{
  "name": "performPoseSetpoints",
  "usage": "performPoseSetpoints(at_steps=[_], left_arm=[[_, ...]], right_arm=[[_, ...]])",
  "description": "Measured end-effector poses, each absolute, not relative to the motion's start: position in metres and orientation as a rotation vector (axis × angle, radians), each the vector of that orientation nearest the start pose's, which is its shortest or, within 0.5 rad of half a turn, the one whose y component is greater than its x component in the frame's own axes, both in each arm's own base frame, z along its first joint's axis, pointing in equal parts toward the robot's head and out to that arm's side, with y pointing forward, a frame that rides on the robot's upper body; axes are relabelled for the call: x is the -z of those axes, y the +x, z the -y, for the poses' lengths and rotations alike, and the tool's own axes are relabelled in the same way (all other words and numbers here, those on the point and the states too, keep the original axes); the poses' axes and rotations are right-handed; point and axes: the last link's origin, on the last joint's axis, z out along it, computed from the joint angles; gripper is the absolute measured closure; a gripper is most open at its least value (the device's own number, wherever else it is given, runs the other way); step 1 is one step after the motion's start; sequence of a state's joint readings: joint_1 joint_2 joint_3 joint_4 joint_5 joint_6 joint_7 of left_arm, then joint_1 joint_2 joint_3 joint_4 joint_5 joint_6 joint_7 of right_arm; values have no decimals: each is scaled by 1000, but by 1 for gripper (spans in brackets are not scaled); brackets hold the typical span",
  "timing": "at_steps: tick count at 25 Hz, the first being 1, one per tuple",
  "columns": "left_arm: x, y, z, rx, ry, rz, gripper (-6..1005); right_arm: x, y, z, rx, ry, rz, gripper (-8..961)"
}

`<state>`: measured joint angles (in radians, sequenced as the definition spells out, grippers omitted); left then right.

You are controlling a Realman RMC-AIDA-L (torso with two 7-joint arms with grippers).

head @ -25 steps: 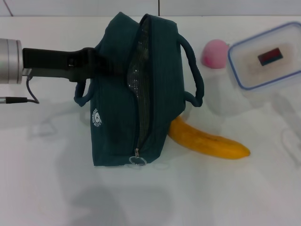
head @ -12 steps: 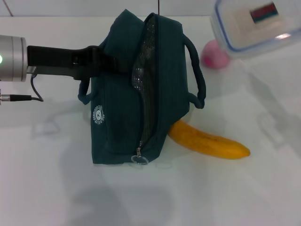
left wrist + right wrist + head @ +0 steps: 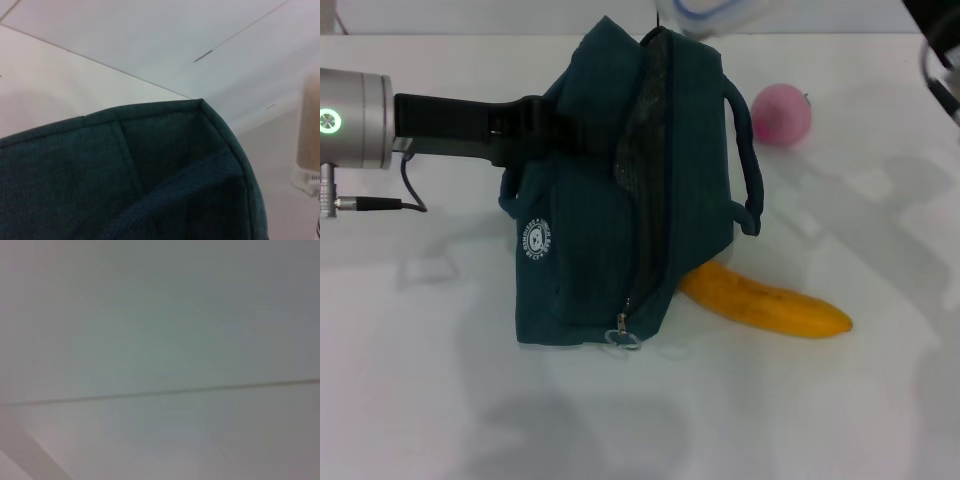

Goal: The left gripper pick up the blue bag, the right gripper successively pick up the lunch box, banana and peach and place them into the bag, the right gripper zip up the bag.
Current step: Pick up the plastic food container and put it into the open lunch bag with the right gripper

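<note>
One lunch box [image 3: 705,14] has risen to the head view's top edge, over the open blue bag [image 3: 620,200], ready for loading. Left gripper [image 3: 535,125] clenched on the bag; right jaws closed on the lunch box. Banana [image 3: 770,302] and peach [image 3: 780,113] wait on the desk [image 3: 840,400].

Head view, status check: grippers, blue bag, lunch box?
Left gripper clamped on dark blue fabric bag, zip open. Clear blue-rimmed lunch box at top edge, above bag opening; right gripper unseen. Yellow banana against bag; pink peach on table.

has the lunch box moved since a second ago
Yes. The lunch box has gone from right of the peach to the top edge, above the bag.
</note>
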<state>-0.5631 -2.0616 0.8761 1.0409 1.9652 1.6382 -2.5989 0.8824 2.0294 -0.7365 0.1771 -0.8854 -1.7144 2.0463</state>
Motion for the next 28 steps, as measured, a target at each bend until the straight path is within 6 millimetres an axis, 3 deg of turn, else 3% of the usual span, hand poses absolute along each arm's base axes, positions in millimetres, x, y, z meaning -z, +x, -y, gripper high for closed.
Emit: performPoseSetpoints(at_steps=[6,11,20,28], left_arm=[[-42,-191,-357,683,-2514,1726,977],[-42,-190,-358,685,-2512,1722,977],[-44,-196,-359,719,-2483,1735,977],[-42,-196,-358,719,-2494,1724,977]], right_arm=[[11,141,-400,-2172,-1736,-1942,855],[25,152,-401,-2015,-1739,-1991,837],[29,179,-393,-1924,-1673,-2008,797],[44,171,-397,-1774,-1783,-2012,761]])
